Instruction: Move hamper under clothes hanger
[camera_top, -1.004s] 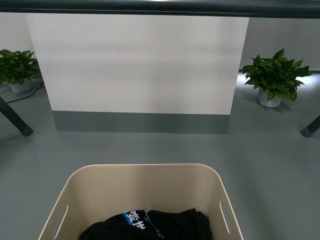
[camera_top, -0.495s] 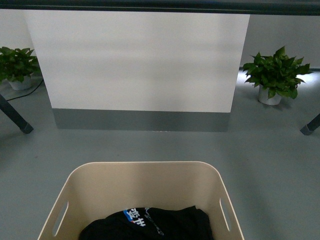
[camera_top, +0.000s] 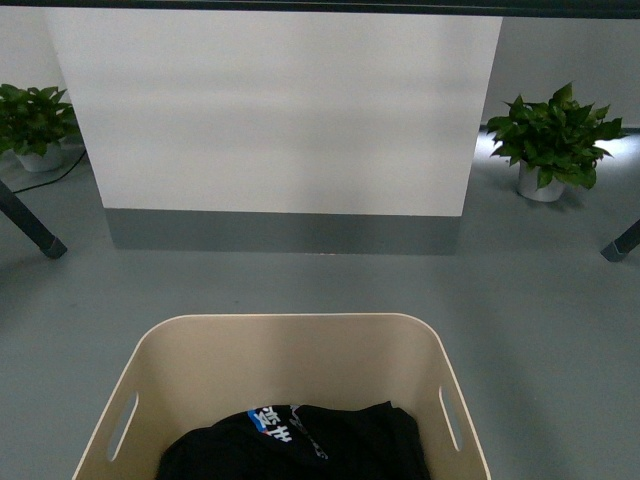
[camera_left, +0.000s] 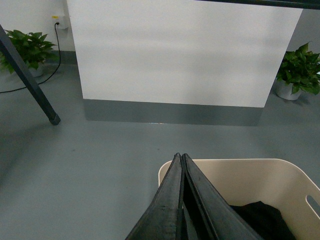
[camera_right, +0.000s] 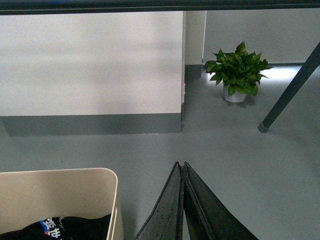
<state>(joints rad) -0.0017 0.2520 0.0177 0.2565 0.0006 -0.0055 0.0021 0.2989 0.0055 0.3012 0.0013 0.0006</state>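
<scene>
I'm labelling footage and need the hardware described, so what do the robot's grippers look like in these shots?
Only the wrist views show them. The left gripper and the right gripper look alike: two long, flat, matte black jaws that taper from a wide base to a narrow tip, with smooth, slightly scuffed surfaces. No cables, markings or arm links are visible, and the front view shows neither arm.

Your hamper (camera_top: 285, 375) sits upright on the grey floor at the near edge of the front view: a beige plastic tub with rounded corners, a rolled rim and a slot handle in each short end. The clothes hanger (camera_top: 30, 228) shows its slanted dark grey legs either side and its top bar overhead.
</scene>
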